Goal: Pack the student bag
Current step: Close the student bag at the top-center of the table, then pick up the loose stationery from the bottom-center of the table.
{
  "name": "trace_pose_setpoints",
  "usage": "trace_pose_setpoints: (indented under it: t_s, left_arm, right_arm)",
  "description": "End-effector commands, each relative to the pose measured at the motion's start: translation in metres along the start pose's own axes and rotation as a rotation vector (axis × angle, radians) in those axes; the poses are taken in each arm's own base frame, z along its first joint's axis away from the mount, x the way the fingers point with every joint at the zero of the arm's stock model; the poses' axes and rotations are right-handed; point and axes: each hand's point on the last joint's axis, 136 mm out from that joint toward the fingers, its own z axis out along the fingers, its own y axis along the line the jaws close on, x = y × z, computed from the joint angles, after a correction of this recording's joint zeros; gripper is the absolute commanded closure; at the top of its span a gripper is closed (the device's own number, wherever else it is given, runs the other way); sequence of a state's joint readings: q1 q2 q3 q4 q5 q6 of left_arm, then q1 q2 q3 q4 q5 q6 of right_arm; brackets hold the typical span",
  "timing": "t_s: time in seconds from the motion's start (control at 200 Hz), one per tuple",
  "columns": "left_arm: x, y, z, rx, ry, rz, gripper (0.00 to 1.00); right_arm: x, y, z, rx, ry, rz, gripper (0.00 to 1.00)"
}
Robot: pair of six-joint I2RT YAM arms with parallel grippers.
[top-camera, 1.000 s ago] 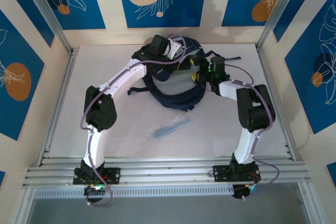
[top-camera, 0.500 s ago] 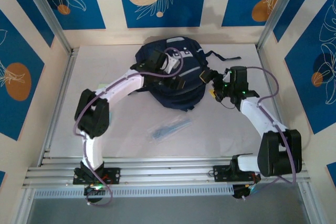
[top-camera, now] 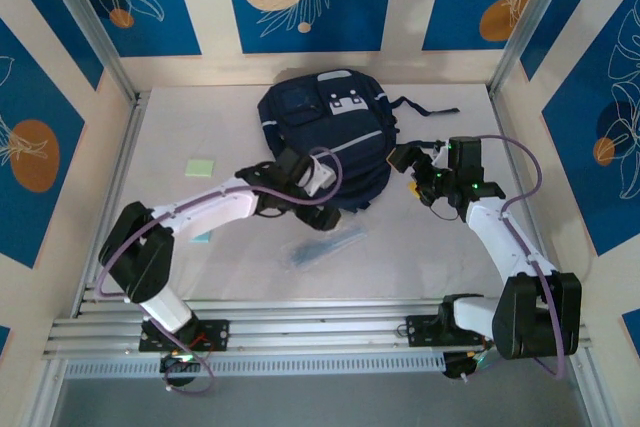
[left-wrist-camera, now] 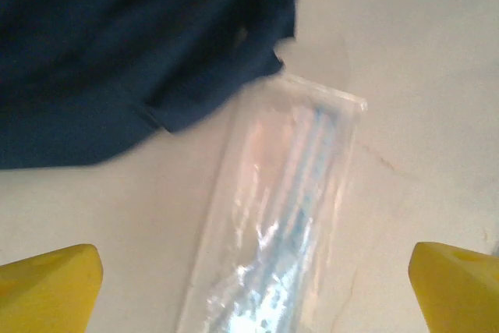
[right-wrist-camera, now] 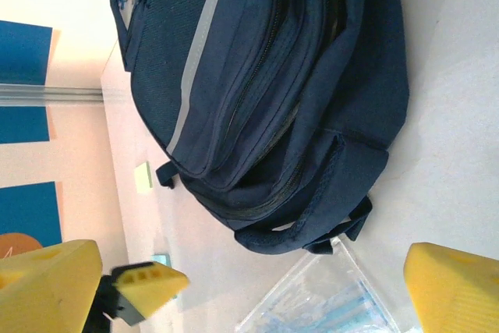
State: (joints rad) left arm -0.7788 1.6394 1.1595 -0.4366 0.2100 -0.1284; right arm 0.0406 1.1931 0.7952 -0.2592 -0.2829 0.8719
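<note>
Left gripper (top-camera: 326, 213) hangs low over the table (top-camera: 400, 267), just near of the student bag (top-camera: 325, 137), jaws spread wide, nothing in them. In the left wrist view its yellow fingertips (left-wrist-camera: 48, 286) sit at the two bottom corners, and the left gripper (left-wrist-camera: 251, 290) looks down on a clear plastic packet (left-wrist-camera: 281, 224) with pale blue contents, lying flat on the table. The packet's far end lies just beside the near edge of the student bag (left-wrist-camera: 117, 52); whether they touch is unclear through the blur. Right gripper (top-camera: 408, 172) hovers just right of the bag, jaws likewise released and empty. Right gripper (right-wrist-camera: 249, 286) frames the student bag (right-wrist-camera: 273, 91) side-on: pale stripe, zip lines, carry loop near the packet (right-wrist-camera: 320, 309). Bag lies flat at far centre of the table, white patches facing up, black straps (top-camera: 430, 107) trailing right. Packet (top-camera: 325, 244) rests near of the bag, angled. A green sticky note (top-camera: 201, 168) lies well left of the bag.
</note>
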Motion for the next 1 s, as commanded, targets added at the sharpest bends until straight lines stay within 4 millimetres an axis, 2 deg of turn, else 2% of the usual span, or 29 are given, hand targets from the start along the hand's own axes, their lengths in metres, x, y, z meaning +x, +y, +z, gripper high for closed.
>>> trace_pose_setpoints:
  t_s: [0.0,0.19,0.385,0.675,0.825,0.905,0.995]
  left_arm:
    - [0.025,0.001,0.021,-0.045,0.092,0.062,0.0]
    - [0.04,0.004,0.052,-0.095,0.191,0.137,0.0]
    - [0.056,0.001,0.071,-0.097,0.278,0.184,0.0]
    - [0.09,-0.016,0.075,-0.076,0.389,0.216,0.0]
    - [0.116,-0.01,0.081,-0.15,0.469,0.259,0.03]
    - [0.123,-0.006,0.085,-0.187,0.492,0.277,0.06]
    - [0.122,-0.006,0.087,-0.193,0.484,0.273,0.16]
  right_arm:
    - [0.007,0.005,-0.002,-0.036,0.034,0.006,0.01]
    - [0.013,-0.002,0.002,-0.052,0.034,0.044,0.01]
    - [0.013,-0.01,0.003,-0.045,0.034,0.066,0.01]
    - [0.007,-0.015,0.001,-0.038,0.016,0.095,0.0]
    - [0.006,-0.016,0.0,-0.039,0.014,0.106,0.0]
    - [0.005,-0.017,0.0,-0.037,0.011,0.114,0.0]
    - [0.004,-0.017,-0.001,-0.037,0.008,0.12,0.0]
